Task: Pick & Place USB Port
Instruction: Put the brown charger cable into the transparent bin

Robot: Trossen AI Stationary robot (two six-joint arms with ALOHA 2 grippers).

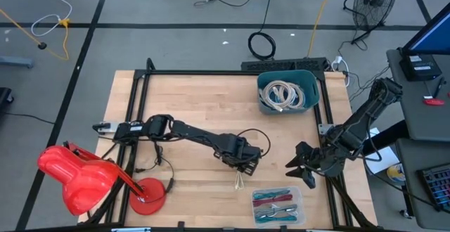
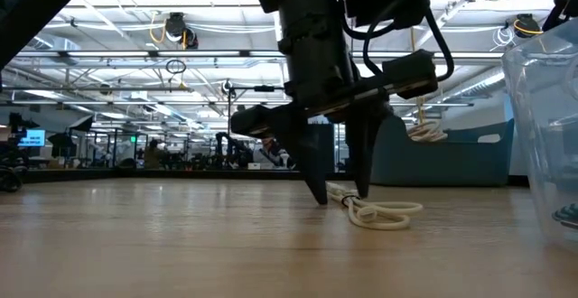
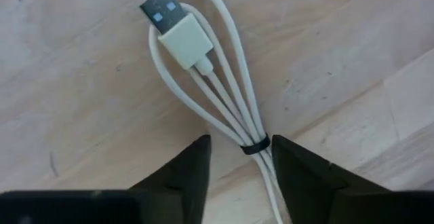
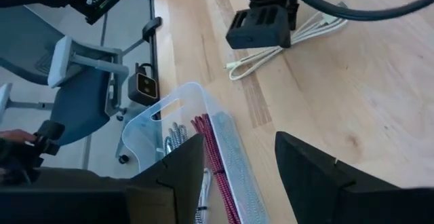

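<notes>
Two arms on my board. Left tool (image 3: 239,176): mid-desk, tips down on the wood, jaws parted and straddling the white USB cable (image 3: 203,81) at its black tie band (image 3: 255,146), not yet closed on it. The cable lies flat on the desk (image 1: 190,98), coiled in long loops, with its USB-A plug (image 3: 175,27) pointing away from the tool.

Right tool (image 4: 237,176): waiting off the desk's right edge, jaws apart, holding nothing.

Receptacles: clear bin (image 1: 278,205) of coloured cables at the near edge; teal bin (image 1: 288,91) of white cables at the far right corner. I cannot tell which one is the target.

Risks, as I judge them: closing on only some strands would let the others sag and drag; a pinch beside the band could slip off the smooth jacket; tips pressed this low may scrape the wood.

Writing: none legible on plug, cable or bins.
</notes>
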